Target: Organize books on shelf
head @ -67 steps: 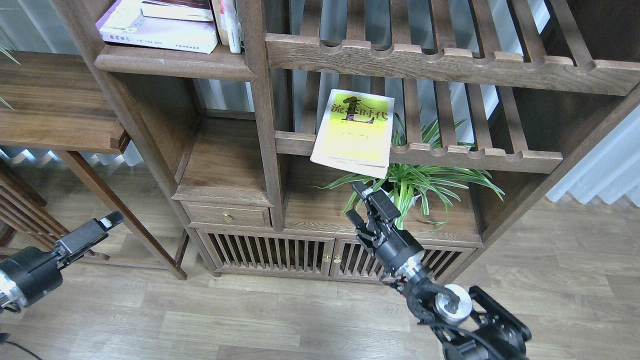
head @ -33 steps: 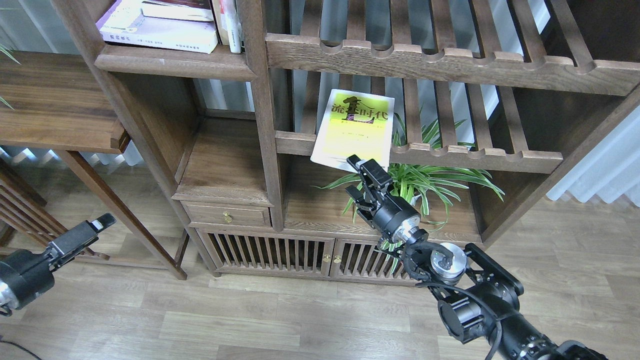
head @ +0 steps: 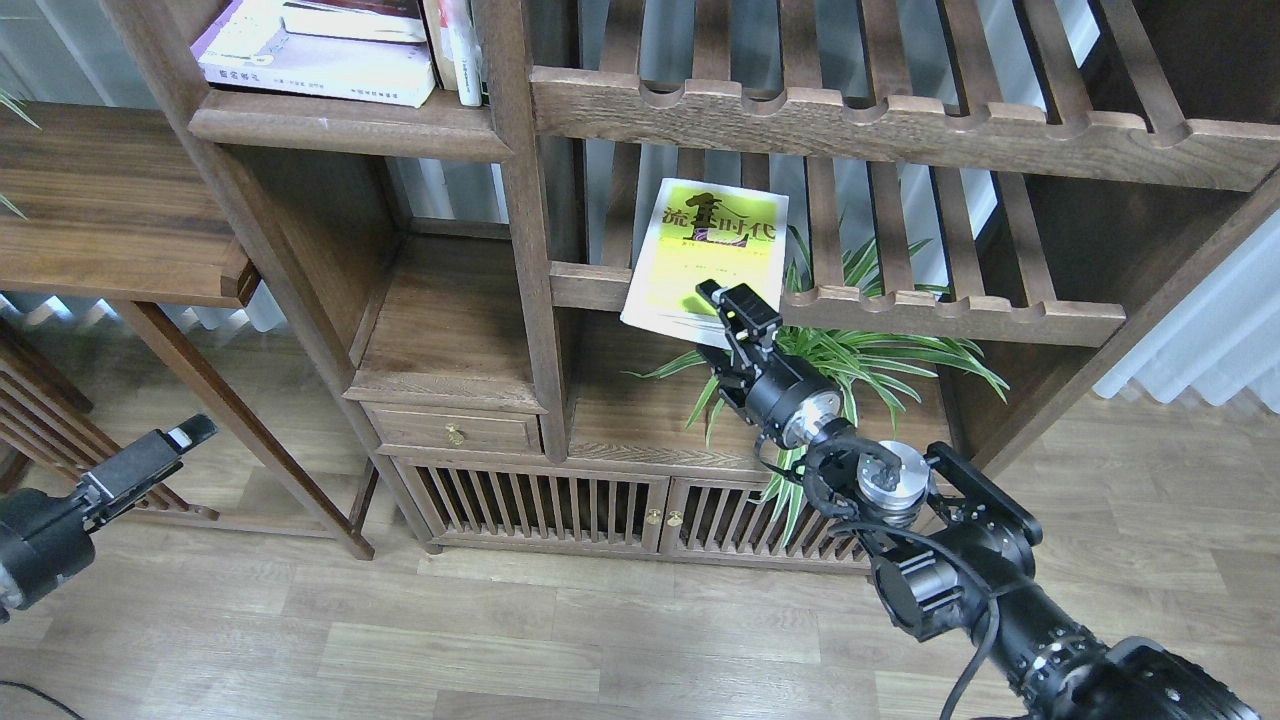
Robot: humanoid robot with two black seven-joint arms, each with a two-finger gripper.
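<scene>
Centre frame: right gripper [head: 738, 312] at the yellow-green paperback book's [head: 708, 262] overhanging lower edge on the slatted rack [head: 950, 310]; fingers' spacing unclear. Left gripper [head: 180, 440] lower left, unreadable, over open floor.

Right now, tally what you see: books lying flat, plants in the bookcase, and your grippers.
Books lying flat: 3, yellow-green book, white-lavender book, dark red book
Plants: 1, spider plant
Grippers: 2, left gripper, right gripper
Total: 6
</scene>
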